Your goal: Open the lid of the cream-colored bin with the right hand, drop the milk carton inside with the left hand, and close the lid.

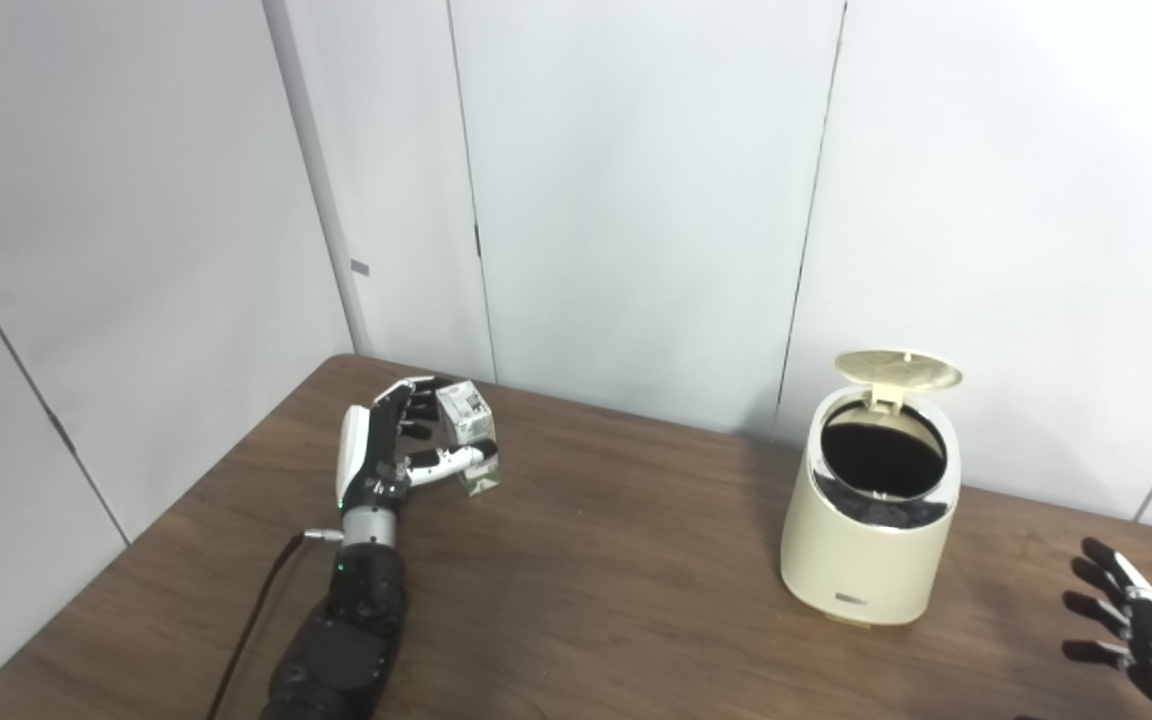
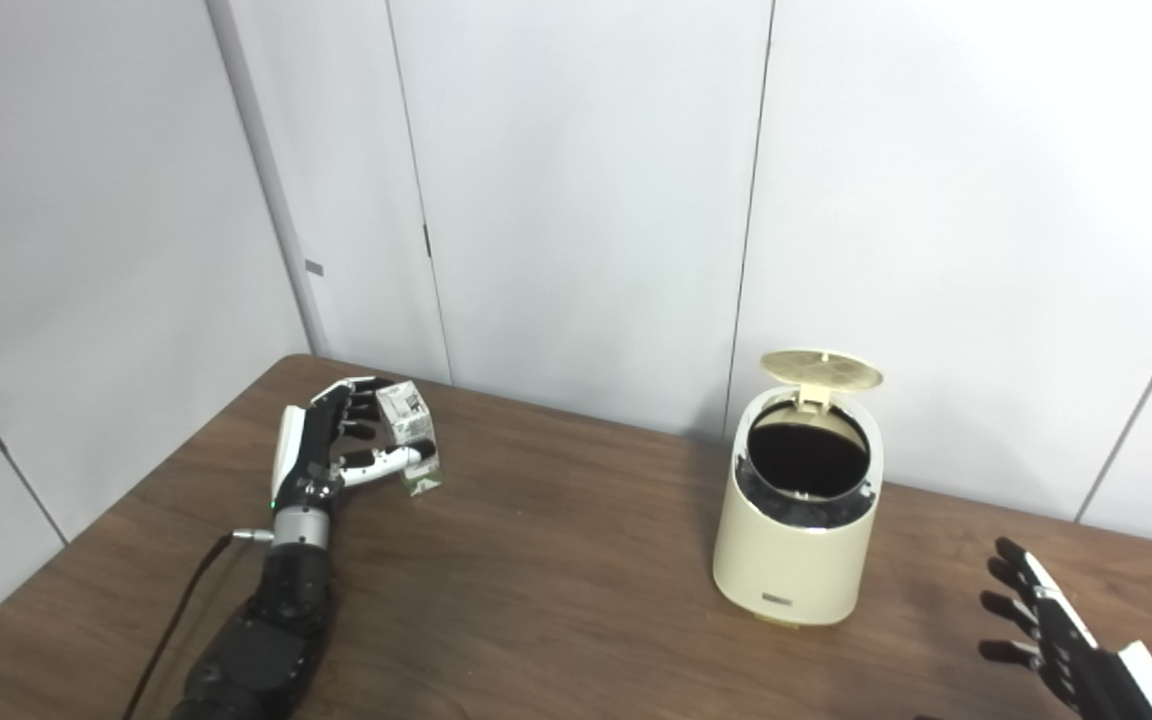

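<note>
While the cream-colored bin (image 1: 869,520) stands upright on the brown table (image 1: 596,600) with its lid (image 1: 898,370) tipped up at the back, we see only a dark interior through the round mouth and cannot tell what lies inside. Well apart to its left, our left hand (image 1: 391,450) has its fingers and thumb closing around the milk carton (image 1: 468,437), whose lower end seems to touch the tabletop. Our right hand (image 2: 1056,640) hovers right of the bin, fingers spread, holding nothing.
</note>
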